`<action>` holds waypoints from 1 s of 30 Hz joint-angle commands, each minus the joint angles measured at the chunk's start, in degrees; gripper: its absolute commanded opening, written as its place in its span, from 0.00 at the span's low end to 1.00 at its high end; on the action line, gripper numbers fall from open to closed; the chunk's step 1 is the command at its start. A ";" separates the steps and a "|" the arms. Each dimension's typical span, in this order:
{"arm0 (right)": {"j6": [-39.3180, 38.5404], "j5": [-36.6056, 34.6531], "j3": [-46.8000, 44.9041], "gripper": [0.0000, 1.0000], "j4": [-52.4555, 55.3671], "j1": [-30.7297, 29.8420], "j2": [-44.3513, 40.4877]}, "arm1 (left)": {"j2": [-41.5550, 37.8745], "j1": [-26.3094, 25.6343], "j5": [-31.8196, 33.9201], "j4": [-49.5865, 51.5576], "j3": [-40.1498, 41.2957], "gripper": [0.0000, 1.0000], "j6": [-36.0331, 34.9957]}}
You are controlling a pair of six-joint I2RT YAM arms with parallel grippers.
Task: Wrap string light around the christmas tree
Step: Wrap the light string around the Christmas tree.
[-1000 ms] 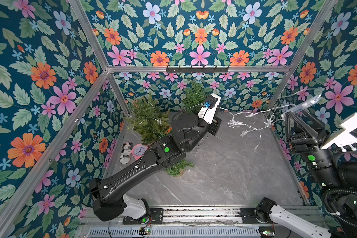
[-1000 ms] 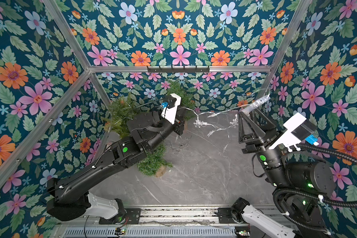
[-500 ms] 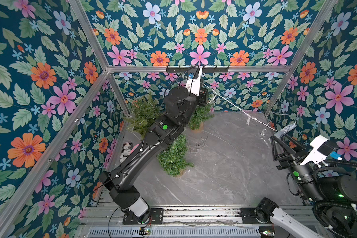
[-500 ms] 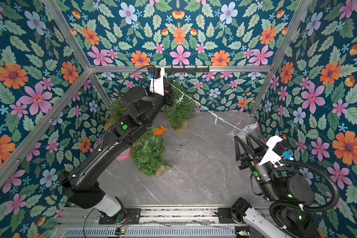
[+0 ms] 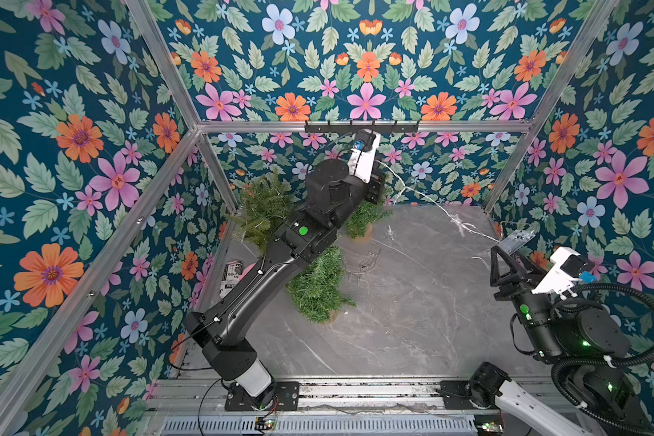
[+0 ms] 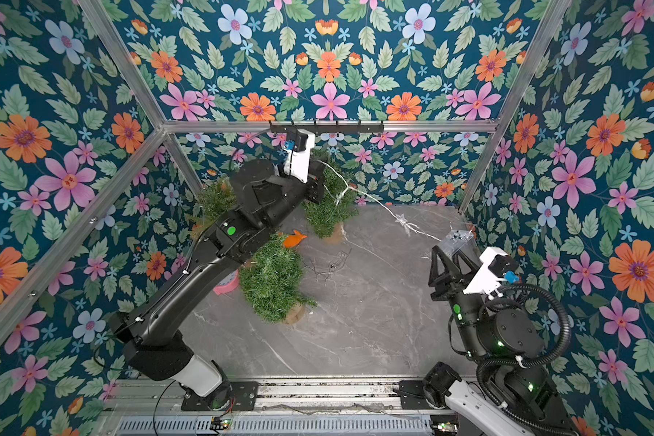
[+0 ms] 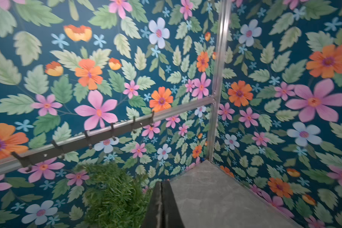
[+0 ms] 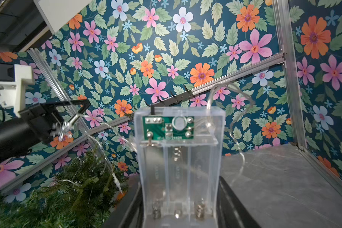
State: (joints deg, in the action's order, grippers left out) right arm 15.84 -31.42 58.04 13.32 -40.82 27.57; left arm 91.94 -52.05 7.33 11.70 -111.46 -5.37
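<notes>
Three small green christmas trees stand at the back left: one [image 5: 261,211] by the left wall, one [image 5: 367,221] at the back wall, one [image 5: 317,287] nearer the middle. My left gripper [image 5: 381,173] is raised above the back tree [image 6: 329,207], just under the hook rail. It is shut [image 7: 161,189] on the string light [image 5: 431,200]. The thin silver wire runs taut from there to a clear battery box [image 5: 518,239]. My right gripper [image 8: 180,187] is shut on that box [image 8: 178,158] at the right wall. Loose strands lie on a tree [image 8: 77,183].
A black hook rail [image 5: 359,126] crosses the back wall. An orange fish toy [image 6: 294,238] and a pink alarm clock [image 6: 227,285] lie by the trees under my left arm. A printed can [image 5: 232,277] stands at the left wall. Thin dark wire [image 5: 367,260] lies mid-table.
My left arm has moved back toward the hook rail, pulling the string taut. My right arm has dropped forward along the right wall with the battery box.
</notes>
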 commanded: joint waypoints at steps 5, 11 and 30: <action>-7.55 3.29 15.01 0.31 -7.52 -0.04 14.55 | 4.30 -14.25 9.04 9.50 -0.99 0.00 -15.96; -12.77 2.14 25.81 0.29 -6.64 -0.05 21.63 | 2.11 -15.45 21.12 5.87 3.36 0.00 -12.78; -23.22 6.93 50.54 0.25 -8.74 -0.05 30.36 | -9.20 -9.53 26.32 2.66 29.75 0.00 16.88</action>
State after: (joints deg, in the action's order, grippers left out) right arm -4.73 -25.56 107.81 6.17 -40.84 58.28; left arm 83.22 -61.82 33.76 15.92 -83.02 6.68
